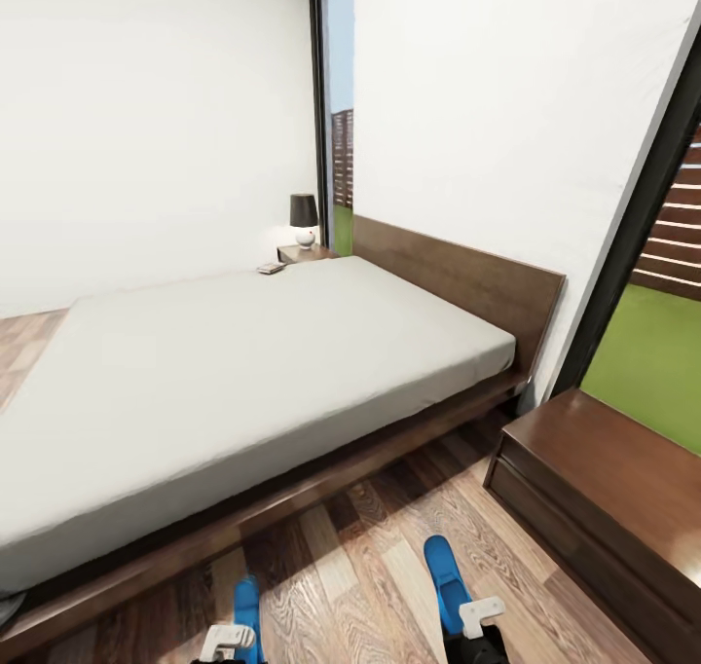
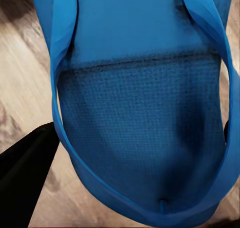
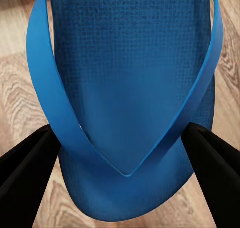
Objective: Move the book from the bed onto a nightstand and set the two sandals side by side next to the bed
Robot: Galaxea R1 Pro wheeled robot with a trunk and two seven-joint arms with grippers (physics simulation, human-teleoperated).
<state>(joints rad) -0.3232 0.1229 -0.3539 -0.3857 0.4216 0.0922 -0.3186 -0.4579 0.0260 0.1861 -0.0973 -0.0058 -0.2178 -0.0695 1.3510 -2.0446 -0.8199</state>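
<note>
Two bright blue sandals point toward the bed point(image 1: 243, 372) from the bottom of the head view. My left gripper point(image 1: 226, 640) is shut on the left sandal point(image 1: 247, 606), whose sole and straps show in the left wrist view point(image 2: 140, 87) between the dark fingers point(image 2: 25, 173). My right gripper point(image 1: 479, 617) is shut on the right sandal point(image 1: 446, 569), with its toe end point(image 3: 125, 87) squeezed between both fingers point(image 3: 25, 173). The book point(image 1: 271, 268) lies small and flat at the mattress's far edge, beside the far nightstand point(image 1: 302, 252).
A near nightstand point(image 1: 604, 489) stands at the right, by the window. A black-shaded lamp point(image 1: 304, 218) sits on the far nightstand. Tall dark-framed windows point(image 1: 336, 109) flank the white wall. Wood-plank floor point(image 1: 360, 547) runs between the bed frame and the near nightstand.
</note>
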